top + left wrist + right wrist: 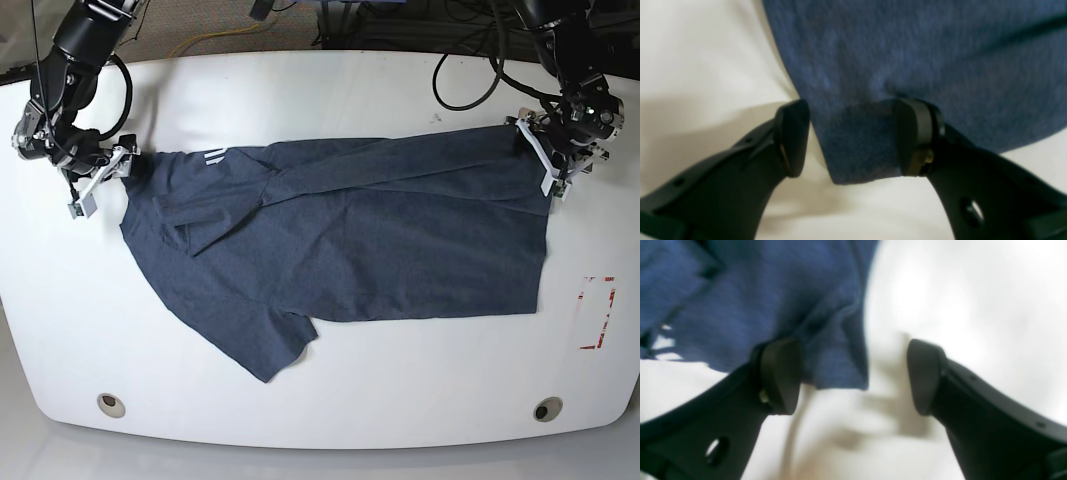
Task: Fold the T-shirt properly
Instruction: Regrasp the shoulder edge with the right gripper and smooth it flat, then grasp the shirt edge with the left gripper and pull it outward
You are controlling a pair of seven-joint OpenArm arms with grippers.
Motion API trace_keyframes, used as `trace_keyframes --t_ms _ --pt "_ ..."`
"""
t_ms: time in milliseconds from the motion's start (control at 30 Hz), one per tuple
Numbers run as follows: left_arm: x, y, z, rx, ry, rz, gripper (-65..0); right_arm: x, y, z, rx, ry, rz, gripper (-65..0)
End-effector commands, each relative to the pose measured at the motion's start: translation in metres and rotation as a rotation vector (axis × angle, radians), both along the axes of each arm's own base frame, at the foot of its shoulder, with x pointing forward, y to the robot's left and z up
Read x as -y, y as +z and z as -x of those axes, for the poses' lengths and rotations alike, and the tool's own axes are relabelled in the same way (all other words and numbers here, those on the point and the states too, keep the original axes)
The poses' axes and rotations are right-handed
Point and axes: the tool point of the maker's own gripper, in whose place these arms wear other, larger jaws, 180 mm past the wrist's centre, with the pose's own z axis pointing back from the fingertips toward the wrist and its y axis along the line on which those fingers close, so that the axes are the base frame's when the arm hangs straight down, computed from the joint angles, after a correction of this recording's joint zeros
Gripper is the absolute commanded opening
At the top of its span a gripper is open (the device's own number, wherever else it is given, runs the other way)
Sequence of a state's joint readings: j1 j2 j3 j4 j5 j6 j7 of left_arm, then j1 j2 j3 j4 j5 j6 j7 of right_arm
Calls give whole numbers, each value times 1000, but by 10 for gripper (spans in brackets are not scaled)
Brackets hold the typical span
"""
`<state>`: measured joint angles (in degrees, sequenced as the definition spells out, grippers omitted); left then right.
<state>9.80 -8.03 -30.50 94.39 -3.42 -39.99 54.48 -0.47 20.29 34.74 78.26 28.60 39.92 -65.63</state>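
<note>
The dark slate-blue T-shirt (350, 240) lies spread across the white table (330, 90), with one sleeve pointing toward the front edge and small white stripes (215, 157) near its left end. My left gripper (562, 152) sits at the shirt's far right corner. In the left wrist view it (853, 140) is open, its fingers either side of a corner of the T-shirt (860, 156). My right gripper (98, 182) is at the shirt's left end. Seen from the right wrist it (853, 376) is open too, a corner of the T-shirt (836, 366) between its fingers.
A red-edged rectangle marking (597, 312) lies on the table at the right. Two round holes (111, 404) (547, 408) sit near the front edge. Black cables (470, 70) trail behind the right-hand arm at the back.
</note>
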Motion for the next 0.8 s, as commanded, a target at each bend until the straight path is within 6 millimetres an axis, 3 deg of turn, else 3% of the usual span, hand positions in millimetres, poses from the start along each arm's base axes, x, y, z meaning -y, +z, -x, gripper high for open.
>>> trace_keyframes --t_ms 0,67,167,267,400,433,767 --pt "-6 -7 6 -40 8 -12 -278 7 8 -5 18 3 22 -184" --pt "-5 -12 9 -54 12 -3 -281 1 6 -5 19 4 8 -184" --pt "-5 -14 10 -61 13 0 -353 -3 4 -4 17 4 0 -217" --pt "-4 -12 11 -56 10 -5 -479 -4 3 -3 16 4 -2 -382" --pt "-4 -6 16 -47 2 -20 -519 -4 3 -3 14 4 -2 -620" --pt "-4 -2 17 -39 -3 -28 -521 -4 3 -3 15 4 -3 -647" --pt "1 40 14 35 -27 -123 -522 -4 3 -3 15 5 -2 -650"
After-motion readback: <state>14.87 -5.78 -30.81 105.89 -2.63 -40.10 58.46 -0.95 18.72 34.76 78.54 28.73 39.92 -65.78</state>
